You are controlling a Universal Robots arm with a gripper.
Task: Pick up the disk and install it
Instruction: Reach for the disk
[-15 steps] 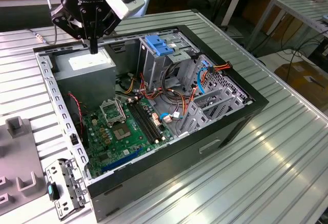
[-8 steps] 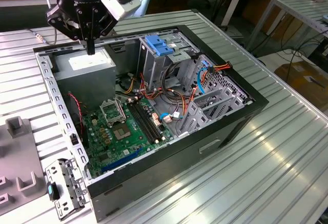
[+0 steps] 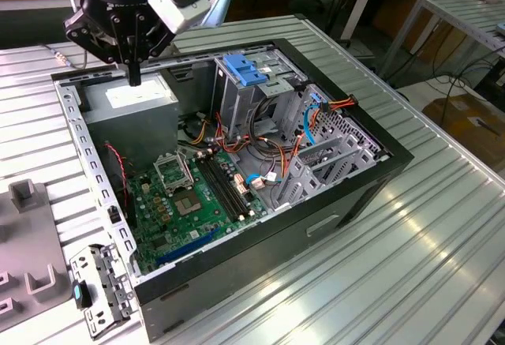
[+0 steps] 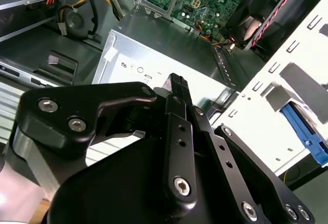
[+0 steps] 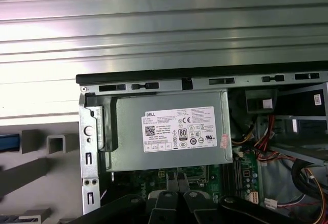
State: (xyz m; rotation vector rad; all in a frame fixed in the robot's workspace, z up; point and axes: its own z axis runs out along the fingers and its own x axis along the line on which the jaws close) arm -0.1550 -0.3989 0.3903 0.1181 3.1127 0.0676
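Tool [image 3: 134,75] held above grey power supply [image 3: 150,112] at corner of computer case [image 3: 347,195]; fingers closed together, nothing gripped. Disk [image 3: 241,70] seen in grey holder outside case, well apart from tool. Case laid open on counter [image 3: 442,250].

Disk [image 4: 307,134]: in the second wrist view we see only a blue plastic rail of it — the silver body is hidden.
Place: outside the computer case, just beyond its pale side flange.
Pose: we cannot tell.
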